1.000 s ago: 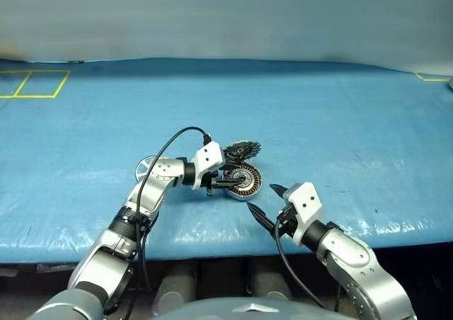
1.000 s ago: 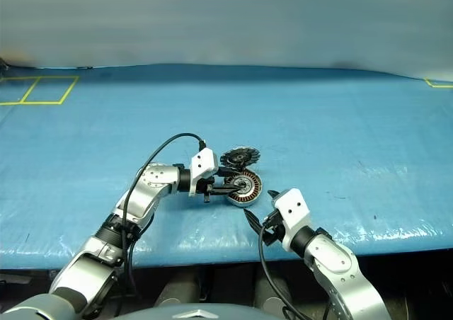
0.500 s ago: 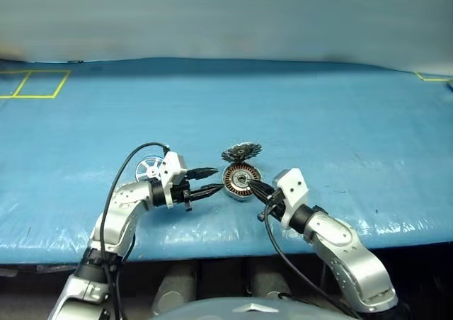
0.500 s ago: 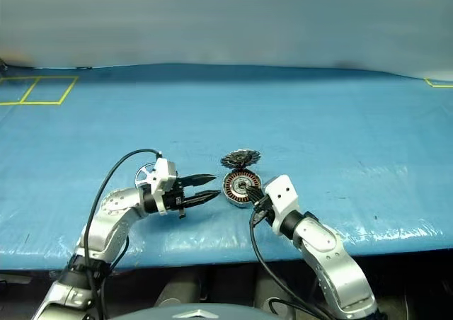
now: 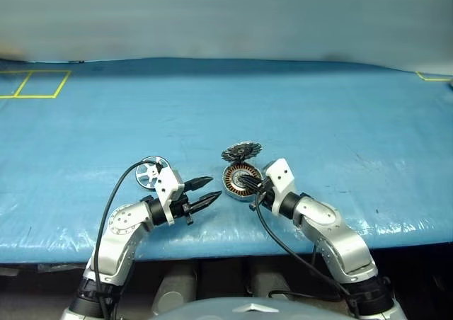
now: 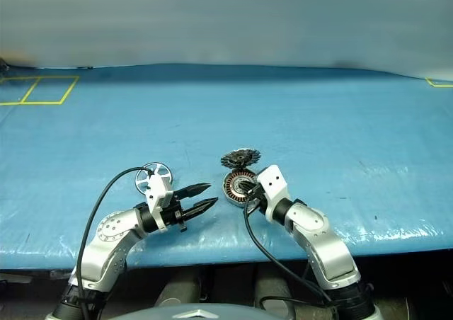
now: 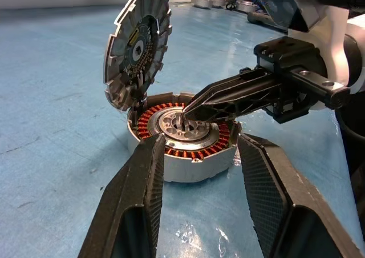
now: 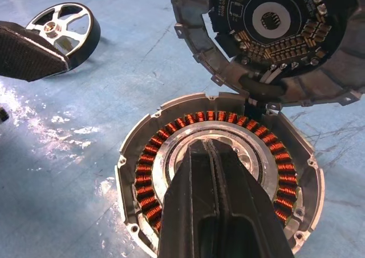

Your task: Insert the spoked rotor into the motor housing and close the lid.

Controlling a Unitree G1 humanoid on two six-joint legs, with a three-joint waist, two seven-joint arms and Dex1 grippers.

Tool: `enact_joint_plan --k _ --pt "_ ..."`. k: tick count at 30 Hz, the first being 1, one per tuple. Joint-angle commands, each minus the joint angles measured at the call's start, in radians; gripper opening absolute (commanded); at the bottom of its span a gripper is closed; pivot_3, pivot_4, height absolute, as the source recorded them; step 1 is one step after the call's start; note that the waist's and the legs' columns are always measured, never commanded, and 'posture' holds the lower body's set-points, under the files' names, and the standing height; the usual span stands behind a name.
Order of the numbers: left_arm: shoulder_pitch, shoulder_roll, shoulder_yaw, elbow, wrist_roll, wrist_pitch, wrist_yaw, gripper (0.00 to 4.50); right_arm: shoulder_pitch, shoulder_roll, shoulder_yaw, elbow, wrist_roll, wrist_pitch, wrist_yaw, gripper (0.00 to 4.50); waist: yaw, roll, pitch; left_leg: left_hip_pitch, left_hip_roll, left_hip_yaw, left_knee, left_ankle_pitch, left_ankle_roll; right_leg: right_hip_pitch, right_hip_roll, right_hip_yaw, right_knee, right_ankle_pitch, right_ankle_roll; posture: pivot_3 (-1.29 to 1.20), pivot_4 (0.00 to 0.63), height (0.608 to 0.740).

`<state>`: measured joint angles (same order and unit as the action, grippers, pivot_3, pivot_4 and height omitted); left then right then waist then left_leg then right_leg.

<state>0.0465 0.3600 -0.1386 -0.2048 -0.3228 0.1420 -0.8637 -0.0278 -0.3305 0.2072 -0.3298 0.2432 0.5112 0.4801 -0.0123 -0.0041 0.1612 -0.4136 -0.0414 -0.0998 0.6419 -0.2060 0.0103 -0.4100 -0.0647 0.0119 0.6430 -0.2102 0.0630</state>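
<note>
Far left on the blue plastic-sheeted table (image 5: 340, 115) lies the small silvery-white spoked rotor (image 5: 150, 173), flat on the sheet with thin spokes and open gaps, just behind the left gripper (image 5: 207, 189). That gripper hangs with its black ribbed fingers parted and empty, pointing across at the round silver-rimmed motor housing (image 7: 181, 138), which sits a little way off its tips. A second ago this gripper was right up against the housing; now it has pulled back toward the rotor side. On to the housing itself: a shallow metal cup, a ring of copper-orange coils around a shiny hub. The round grey toothed-rim lid (image 7: 137, 44) stands tilted up at its far edge, joined by a short black cable, showing a dark circuit face. The right gripper (image 8: 212, 149) is clenched, fingers pressed together, tips over the hub; a second ago it was spread wide and short of the housing.
</note>
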Motion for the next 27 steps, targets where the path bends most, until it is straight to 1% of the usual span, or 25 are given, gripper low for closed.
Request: enact_joint_plan --k 1,6,10,16,20,23,25,27 --pt "-0.004 0.004 -0.009 -0.044 0.000 -0.008 0.011 2.13 -0.019 0.016 0.003 0.017 0.006 -0.026 0.017 0.02 0.000 0.000 0.000 0.000 0.000 0.000 0.000 0.000 0.000 0.000 0.000 0.000 0.000 0.000 0.000 0.00 0.150 0.740" --pt "-0.018 0.013 -0.026 -0.036 -0.019 0.010 -0.011 2.13 -0.036 0.074 -0.008 0.059 0.033 -0.009 0.008 0.02 0.000 0.000 0.000 0.000 0.000 0.000 -0.002 0.000 0.000 0.000 0.000 0.000 0.000 0.000 0.000 0.00 0.150 0.740" --pt "-0.026 0.017 -0.035 -0.034 -0.015 0.011 -0.014 2.13 -0.036 0.090 -0.011 0.082 -0.001 -0.009 -0.033 0.02 0.000 0.000 0.000 0.001 0.000 0.000 -0.002 0.000 0.000 0.000 0.001 0.000 0.000 0.000 0.000 0.00 0.150 0.740" --pt "-0.040 0.014 -0.042 -0.028 -0.010 0.008 -0.005 2.13 -0.040 0.141 -0.057 0.044 0.035 0.058 -0.095 0.02 0.000 0.001 0.000 0.001 0.000 0.000 -0.002 0.000 0.000 0.000 0.001 0.000 0.000 0.000 0.000 0.00 0.150 0.740" --pt "-0.044 0.024 -0.048 -0.032 -0.017 0.025 -0.014 2.13 -0.062 0.104 0.015 0.019 -0.058 0.116 -0.136 0.02 0.000 0.001 0.000 0.001 0.000 0.001 -0.003 0.000 0.000 -0.001 0.000 0.001 0.000 0.000 0.000 0.00 0.150 0.740" --pt "-0.046 0.029 -0.051 -0.040 -0.027 0.034 -0.025 2.13 -0.083 0.085 0.073 -0.006 -0.096 0.173 -0.148 0.02 0.000 0.001 0.000 0.002 0.000 0.001 -0.003 0.000 0.000 -0.001 0.001 0.000 0.000 0.000 -0.001 0.00 0.150 0.740" --pt "-0.047 0.027 -0.048 -0.044 -0.026 0.031 -0.016 2.13 -0.093 0.096 0.069 0.001 -0.098 0.240 -0.173 0.02 0.000 0.001 0.000 0.002 0.000 0.001 -0.003 0.000 0.000 -0.001 0.001 0.000 0.000 -0.001 -0.001 0.00 0.150 0.740" --pt "-0.046 0.028 -0.046 -0.045 -0.025 0.031 -0.013 2.13 -0.104 0.090 0.081 0.013 -0.131 0.279 -0.202 0.02 0.000 0.001 0.000 0.002 0.000 0.000 -0.004 0.000 0.000 -0.001 0.001 0.000 0.000 -0.001 -0.001 0.00 0.150 0.740"
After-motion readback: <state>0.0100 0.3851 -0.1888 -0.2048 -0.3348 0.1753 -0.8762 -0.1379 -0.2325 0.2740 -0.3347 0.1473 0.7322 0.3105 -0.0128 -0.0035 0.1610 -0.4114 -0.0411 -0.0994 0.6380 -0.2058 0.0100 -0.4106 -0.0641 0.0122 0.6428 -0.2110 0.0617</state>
